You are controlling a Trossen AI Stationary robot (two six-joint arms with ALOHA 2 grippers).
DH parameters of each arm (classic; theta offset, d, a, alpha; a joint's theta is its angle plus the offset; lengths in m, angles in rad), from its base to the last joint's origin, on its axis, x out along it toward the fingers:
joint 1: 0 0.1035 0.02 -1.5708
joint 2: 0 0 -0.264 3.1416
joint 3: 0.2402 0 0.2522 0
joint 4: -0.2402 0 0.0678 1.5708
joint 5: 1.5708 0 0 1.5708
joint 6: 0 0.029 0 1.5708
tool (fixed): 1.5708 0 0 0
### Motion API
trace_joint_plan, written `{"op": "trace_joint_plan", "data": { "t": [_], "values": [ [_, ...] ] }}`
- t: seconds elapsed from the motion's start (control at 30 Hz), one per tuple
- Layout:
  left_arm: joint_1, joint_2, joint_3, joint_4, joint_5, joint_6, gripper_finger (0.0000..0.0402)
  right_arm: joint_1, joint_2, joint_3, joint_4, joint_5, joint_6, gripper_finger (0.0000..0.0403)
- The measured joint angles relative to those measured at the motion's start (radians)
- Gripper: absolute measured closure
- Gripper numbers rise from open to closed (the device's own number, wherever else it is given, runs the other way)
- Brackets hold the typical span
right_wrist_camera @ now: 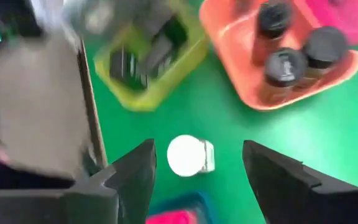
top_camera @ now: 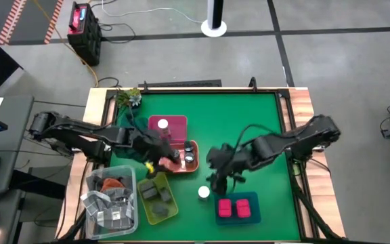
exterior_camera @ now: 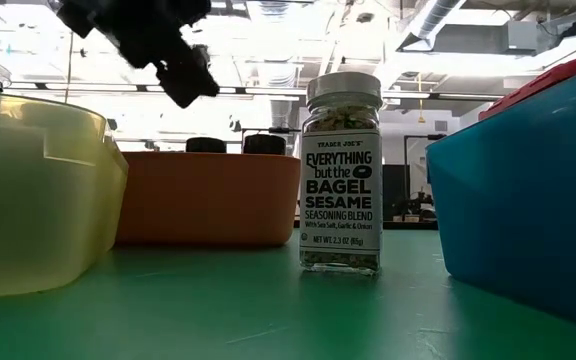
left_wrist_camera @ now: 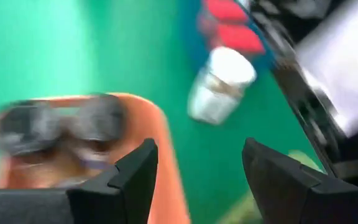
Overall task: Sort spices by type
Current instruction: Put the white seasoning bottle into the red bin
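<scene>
A white-capped jar (top_camera: 204,192) stands upright on its base on the green mat; the low view (exterior_camera: 340,175) shows its bagel-seasoning label. My right gripper (right_wrist_camera: 197,152) hovers open above and beside that jar (right_wrist_camera: 189,155), touching nothing. My left gripper (left_wrist_camera: 197,152) is open and empty over the near rim of the orange tray (top_camera: 193,165), which holds grey-lidded jars (right_wrist_camera: 303,56). Another white-capped jar (top_camera: 162,125) stands in the pink tray. Pink boxes (top_camera: 234,207) lie in the blue tray, and dark boxes (right_wrist_camera: 143,55) lie in the yellow-green tray.
A clear bin of grey packets (top_camera: 110,200) sits at the near left corner, next to the yellow-green tray (top_camera: 171,211). A small plant (top_camera: 130,98) stands at the far left. The green mat (top_camera: 249,122) is bare on the far right. Wooden edges frame the table.
</scene>
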Motion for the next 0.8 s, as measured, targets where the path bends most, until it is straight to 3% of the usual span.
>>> {"op": "trace_joint_plan", "data": {
  "t": [0.1, 0.2, 0.4, 0.6, 0.8],
  "values": [
    [0.026, -0.04, 0.0, 0.013, -0.126, -0.13, 0.0178, 0.014, 0.12, 0.111, -0.103, -0.011, -0.112, 0.0138],
    [0.046, -0.081, 0.0, 0.015, -0.215, -0.242, 0.0178, 0.007, 0.216, 0.203, -0.139, -0.098, -0.26, 0.0137],
    [0.055, -0.161, 0.0, -0.017, -0.273, -0.253, 0.0178, -0.011, 0.376, 0.348, -0.285, -0.232, -0.542, 0.0137],
    [0.042, -0.203, 0.001, -0.033, -0.442, -0.252, 0.0171, -0.013, 0.466, 0.431, -0.428, -0.232, -0.701, 0.0137],
    [0.035, -0.204, 0.001, -0.052, -0.461, -0.254, 0.0152, -0.013, 0.481, 0.439, -0.447, -0.236, -0.801, 0.0137]
  ]
}}
